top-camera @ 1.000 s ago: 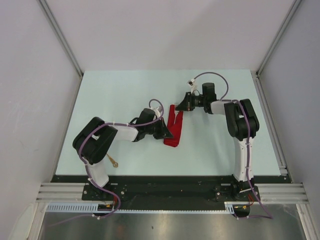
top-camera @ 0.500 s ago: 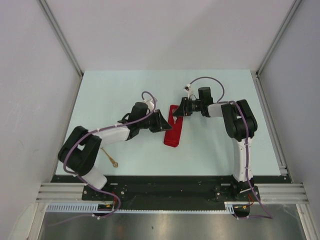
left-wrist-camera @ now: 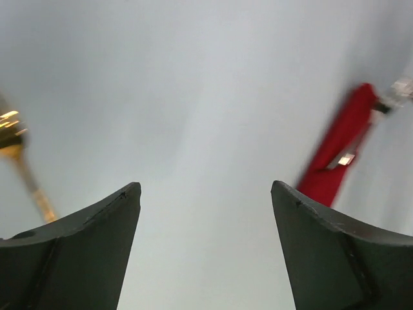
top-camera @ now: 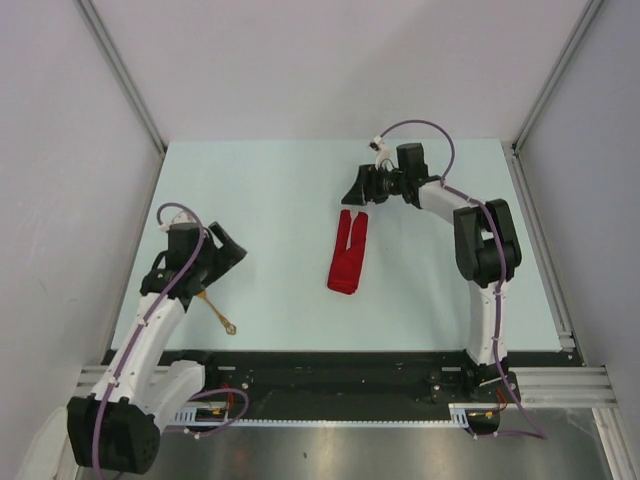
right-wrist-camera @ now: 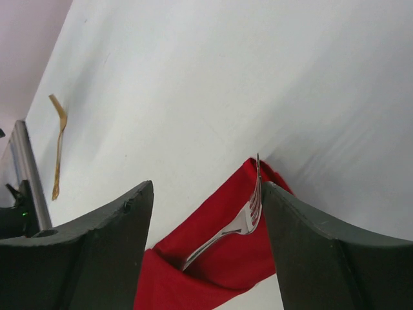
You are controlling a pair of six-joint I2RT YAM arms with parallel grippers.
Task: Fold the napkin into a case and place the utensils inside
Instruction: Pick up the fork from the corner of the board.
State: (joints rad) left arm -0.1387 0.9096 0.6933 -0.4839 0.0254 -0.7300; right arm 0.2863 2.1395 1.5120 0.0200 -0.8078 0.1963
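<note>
Red napkin (top-camera: 347,255), one narrow, matte folded strip, flat mid-table (top-camera: 270,190). Two utensils: fork (right-wrist-camera: 248,210) tucked inside napkin, tines out; gold piece (top-camera: 217,312) well left of napkin. Left gripper (left-wrist-camera: 203,187), right gripper (right-wrist-camera: 206,186): jaws apart, empty.

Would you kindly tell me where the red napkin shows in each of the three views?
Top external: the napkin lies near the centre.
Left wrist: napkin at far right.
Right wrist: napkin at bottom centre.
Shared landmark: the gold utensil, left of the napkin in all three.
</note>
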